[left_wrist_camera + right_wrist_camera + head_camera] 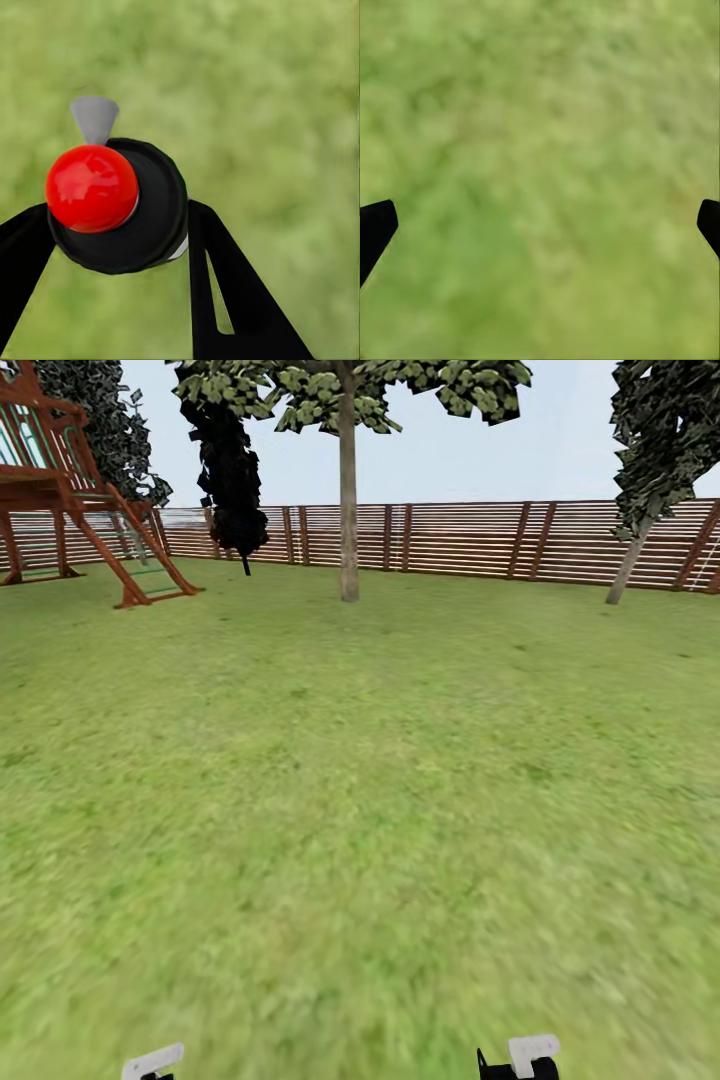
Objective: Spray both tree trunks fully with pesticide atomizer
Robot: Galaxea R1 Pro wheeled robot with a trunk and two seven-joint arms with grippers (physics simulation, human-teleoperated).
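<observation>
Green lawn (360,810) stretches ahead to the slatted fence (470,540), and the robot seems to be driving toward the nearer tree (347,480), whose pale trunk (348,530) stands straight in front; a second trunk (628,565) leans at the far right. To do this approach well, I would stop near the trunk, raise the left arm, and turn the nozzle to face the bark before spraying. The left gripper (120,232) has its fingers (225,285) closed narrowly against the pesticide atomizer (142,217), red cap (91,187) toward the camera. The right gripper (540,225) is spread wide and holds nothing.
</observation>
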